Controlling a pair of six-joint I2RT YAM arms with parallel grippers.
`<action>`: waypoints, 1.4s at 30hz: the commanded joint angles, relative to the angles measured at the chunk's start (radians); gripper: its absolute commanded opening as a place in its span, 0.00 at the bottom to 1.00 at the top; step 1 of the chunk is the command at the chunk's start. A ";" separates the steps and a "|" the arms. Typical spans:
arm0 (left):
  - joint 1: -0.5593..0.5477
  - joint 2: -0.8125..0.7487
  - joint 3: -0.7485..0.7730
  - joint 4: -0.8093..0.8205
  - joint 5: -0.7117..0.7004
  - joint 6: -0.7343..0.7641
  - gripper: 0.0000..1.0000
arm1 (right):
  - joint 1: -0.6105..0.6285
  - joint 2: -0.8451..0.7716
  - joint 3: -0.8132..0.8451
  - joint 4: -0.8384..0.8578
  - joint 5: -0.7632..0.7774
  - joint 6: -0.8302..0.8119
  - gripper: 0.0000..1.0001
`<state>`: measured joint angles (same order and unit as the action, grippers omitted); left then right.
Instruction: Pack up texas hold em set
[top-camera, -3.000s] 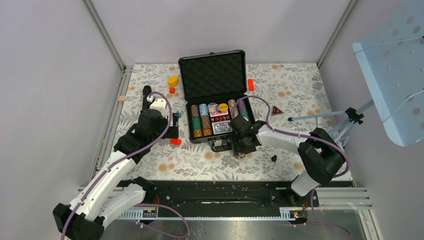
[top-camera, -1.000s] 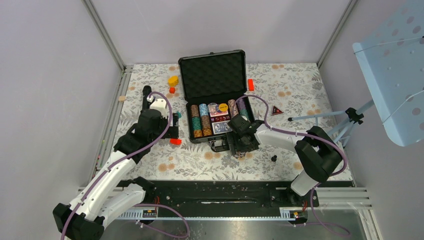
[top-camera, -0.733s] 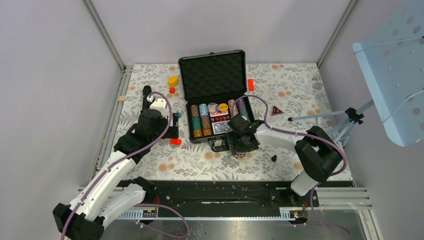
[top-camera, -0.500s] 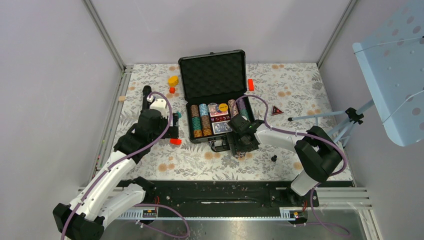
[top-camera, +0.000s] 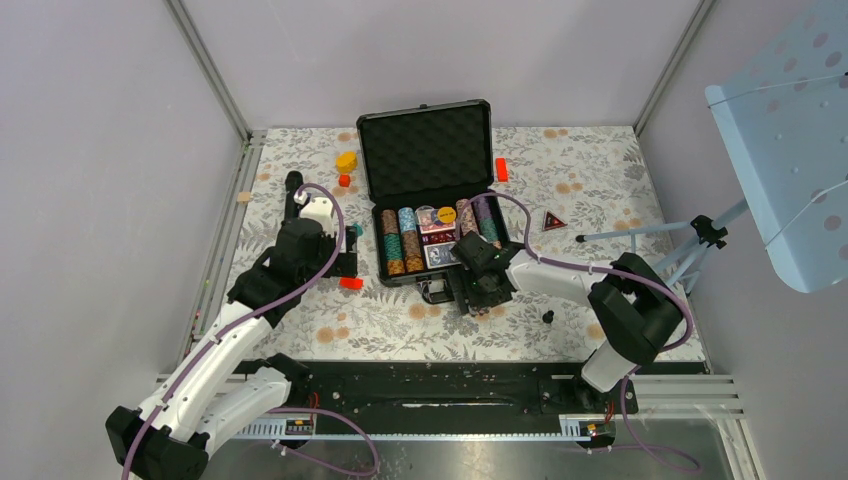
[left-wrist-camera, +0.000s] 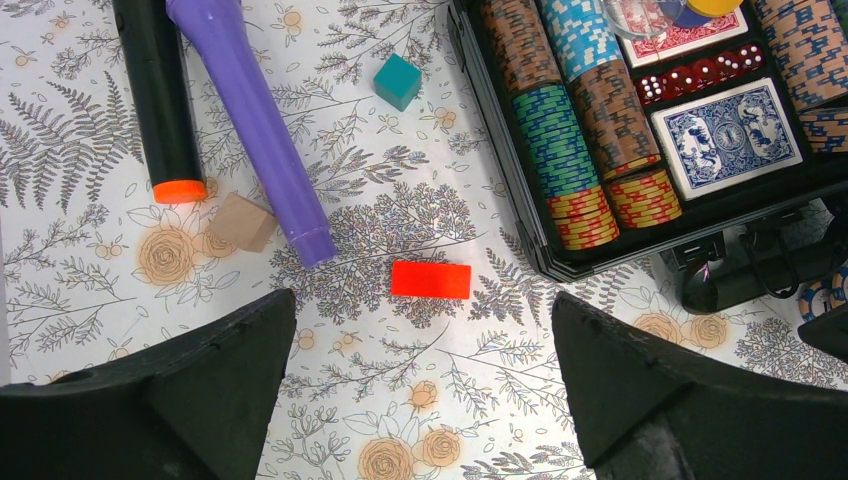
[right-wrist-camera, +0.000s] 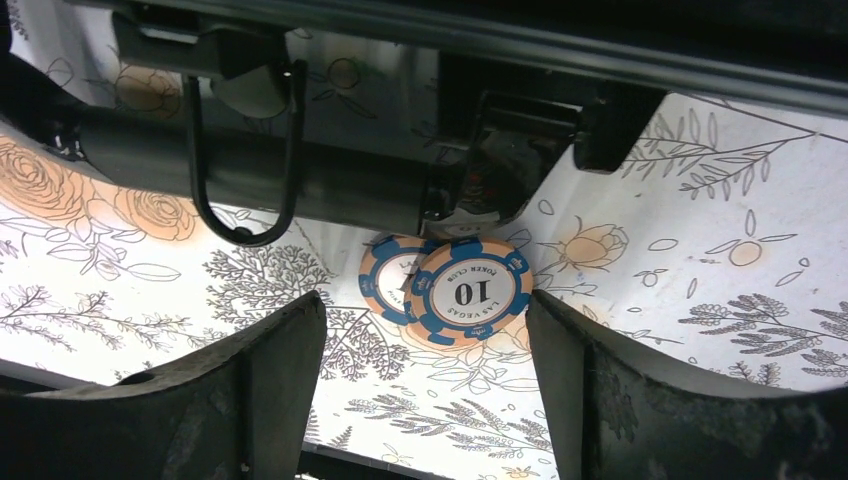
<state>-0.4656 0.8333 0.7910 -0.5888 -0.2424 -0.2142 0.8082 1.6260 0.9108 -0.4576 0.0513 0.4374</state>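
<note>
Two loose chips (right-wrist-camera: 470, 290) lie flat on the table (right-wrist-camera: 150, 300), overlapping, just in front of the case (top-camera: 425, 150) and hard by its handle (right-wrist-camera: 340, 190). Case open, lid up. Chip rows (left-wrist-camera: 560, 150) and deck (left-wrist-camera: 727, 135) are seated in the base.

Right gripper (right-wrist-camera: 425, 310) hovers low over the loose pair, jaws apart, one finger on each side, nothing held. Left gripper (left-wrist-camera: 420, 300) is spread wide and idle over a red block (left-wrist-camera: 430, 279), left of the case.

Step in hand, as judged: lift the loose chips. They are thin and flat, so the fingertips should reach the table before closing. Close on the rims, across the overlap, so both slide into one stack. Keep clear of the handle; a snag there could shove the case.
</note>
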 joint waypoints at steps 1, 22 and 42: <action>0.004 0.001 -0.001 0.040 0.014 -0.001 0.99 | 0.028 0.027 0.017 -0.011 -0.046 -0.007 0.79; 0.005 0.001 -0.001 0.041 0.016 0.000 0.99 | 0.055 0.053 0.041 -0.045 0.024 -0.008 0.61; 0.004 0.000 -0.003 0.040 0.014 -0.001 0.99 | 0.055 0.081 0.075 -0.055 0.076 0.004 0.64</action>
<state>-0.4656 0.8333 0.7910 -0.5884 -0.2398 -0.2142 0.8574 1.6726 0.9596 -0.4911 0.0742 0.4347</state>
